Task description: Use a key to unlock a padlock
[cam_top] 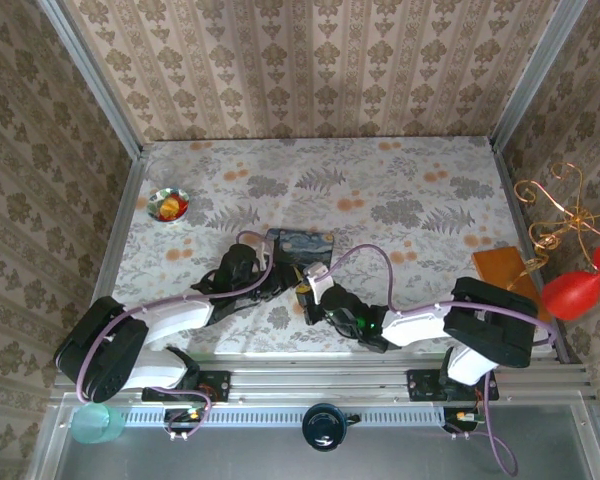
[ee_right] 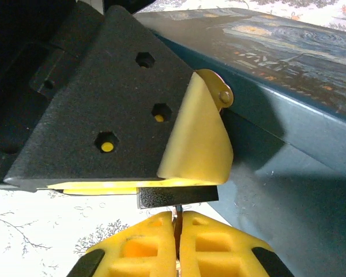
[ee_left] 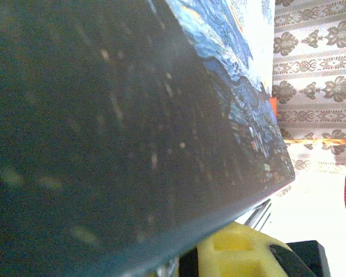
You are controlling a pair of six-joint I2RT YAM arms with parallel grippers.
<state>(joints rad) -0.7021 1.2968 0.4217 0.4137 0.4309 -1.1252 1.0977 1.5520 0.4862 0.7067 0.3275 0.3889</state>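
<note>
Floral-clothed table [cam_top: 430, 200], near edge: the right gripper [ee_right: 177, 224] pinches a thin key [ee_right: 177, 209], its blade pointing straight up into the small dark padlock [ee_right: 179, 196] beside the blue tin [ee_right: 288, 69]; I cannot tell the left gripper's [cam_top: 265, 278] grip.

Place: staged robot cell, home-styled.
Walls: damask wallpaper [cam_top: 310, 60] between aluminium posts [cam_top: 88, 70].
Table: floral-clothed table [cam_top: 410, 180]; mounting rail [cam_top: 320, 378] at 6 o'clock.

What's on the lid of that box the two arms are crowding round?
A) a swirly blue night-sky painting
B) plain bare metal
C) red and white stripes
A: the lid of the tin shows swirling dark blue sky with yellow stars.
</note>
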